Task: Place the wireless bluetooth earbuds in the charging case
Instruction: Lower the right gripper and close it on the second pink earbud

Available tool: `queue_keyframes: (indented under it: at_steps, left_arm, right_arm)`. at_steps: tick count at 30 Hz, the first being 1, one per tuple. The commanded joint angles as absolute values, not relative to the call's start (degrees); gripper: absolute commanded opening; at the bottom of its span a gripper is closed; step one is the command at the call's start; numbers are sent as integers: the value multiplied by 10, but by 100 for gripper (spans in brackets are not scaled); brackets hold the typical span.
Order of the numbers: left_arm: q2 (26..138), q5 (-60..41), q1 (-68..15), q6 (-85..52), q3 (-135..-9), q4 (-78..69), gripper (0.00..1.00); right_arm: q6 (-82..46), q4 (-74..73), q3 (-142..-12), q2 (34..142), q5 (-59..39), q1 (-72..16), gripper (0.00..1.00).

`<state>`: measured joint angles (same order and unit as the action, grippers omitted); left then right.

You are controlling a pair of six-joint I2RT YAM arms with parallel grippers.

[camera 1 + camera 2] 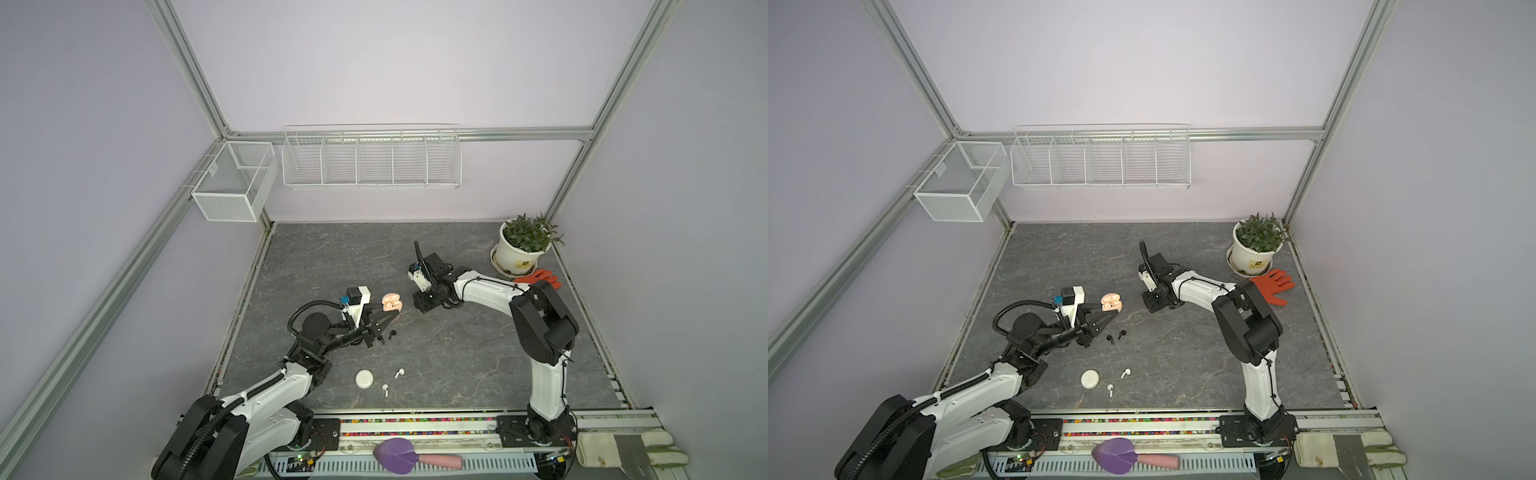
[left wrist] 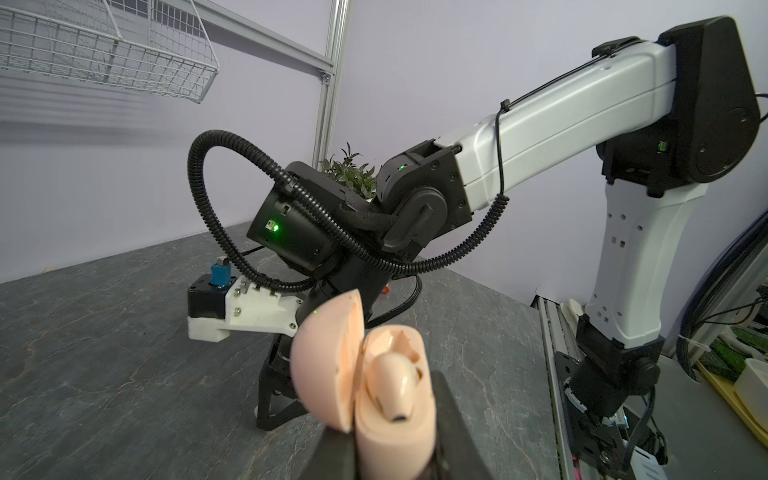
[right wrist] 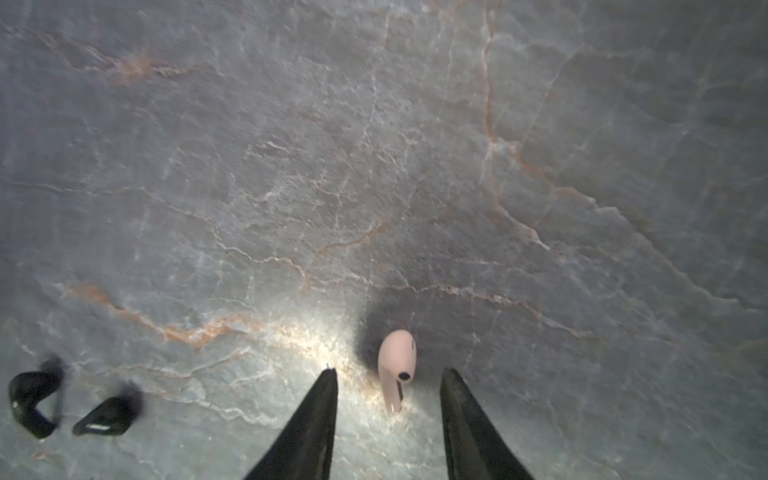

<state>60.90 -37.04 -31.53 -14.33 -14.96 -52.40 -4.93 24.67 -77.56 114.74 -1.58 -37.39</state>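
Six earbuds, three pairs. One seated pink earbud (image 2: 395,382): inside the open pink charging case (image 2: 332,365), which the left gripper (image 1: 390,316) pinches over mid-tabletop. One loose pink earbud (image 3: 397,357): flat on the tabletop (image 1: 457,353), between the spread fingers of the right gripper (image 3: 388,370), neither touching it. Two black earbuds (image 1: 392,333): left of centre. Two white earbuds (image 1: 400,372): near the front edge, beside the round white case (image 1: 364,379).

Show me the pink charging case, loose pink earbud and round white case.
pink charging case (image 1: 391,302): in a top view, lid-base junction.
loose pink earbud (image 3: 394,358): right wrist view, bulb.
round white case (image 1: 364,379): in a top view, top face.
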Motion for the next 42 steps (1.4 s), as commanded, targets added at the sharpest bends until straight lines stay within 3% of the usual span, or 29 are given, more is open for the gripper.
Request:
queue_keyframes:
  at_steps: [1, 23, 42]
  left_arm:
    - [609, -363, -316, -146, -147, -536, 0]
    - [616, -354, -316, -138, -142, -537, 0]
    - [617, -344, -316, -141, -140, -535, 0]
  right_arm:
    - [-49, 257, -786, 1161, 1, -380, 41]
    - [-57, 267, -798, 1184, 29, -393, 24]
    - [-86, 269, -786, 1173, 60, -400, 17]
